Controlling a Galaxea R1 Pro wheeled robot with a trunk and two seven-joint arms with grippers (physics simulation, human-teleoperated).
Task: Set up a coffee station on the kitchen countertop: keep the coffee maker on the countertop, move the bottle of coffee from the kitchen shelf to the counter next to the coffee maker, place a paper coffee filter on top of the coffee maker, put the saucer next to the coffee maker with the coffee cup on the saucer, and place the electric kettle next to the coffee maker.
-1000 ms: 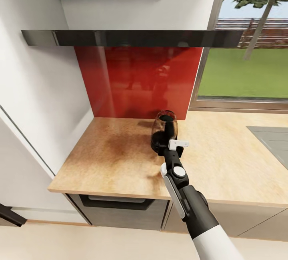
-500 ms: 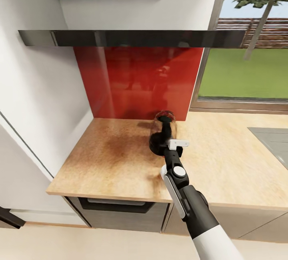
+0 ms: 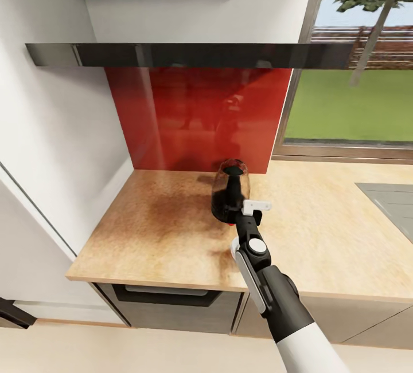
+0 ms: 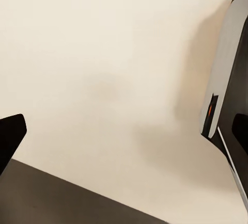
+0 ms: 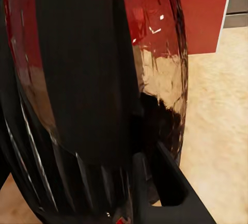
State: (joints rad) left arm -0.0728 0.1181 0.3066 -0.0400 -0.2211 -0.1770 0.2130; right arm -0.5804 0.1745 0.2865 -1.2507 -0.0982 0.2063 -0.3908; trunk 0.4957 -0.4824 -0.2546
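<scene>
- On the countertop (image 3: 321,235), against the red backsplash (image 3: 195,115), the electric kettle (image 3: 230,189) stood right at the right gripper (image 3: 236,212) fingertips.
- Its black handle seemingly sat between the fingers; whether they clamped it, I could not tell.
- Left gripper was wide open.

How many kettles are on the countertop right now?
1. The electric kettle stands on the countertop before the red backsplash, at the right gripper. The worktop runs on past the picture's right edge, so others may be hidden.
</scene>
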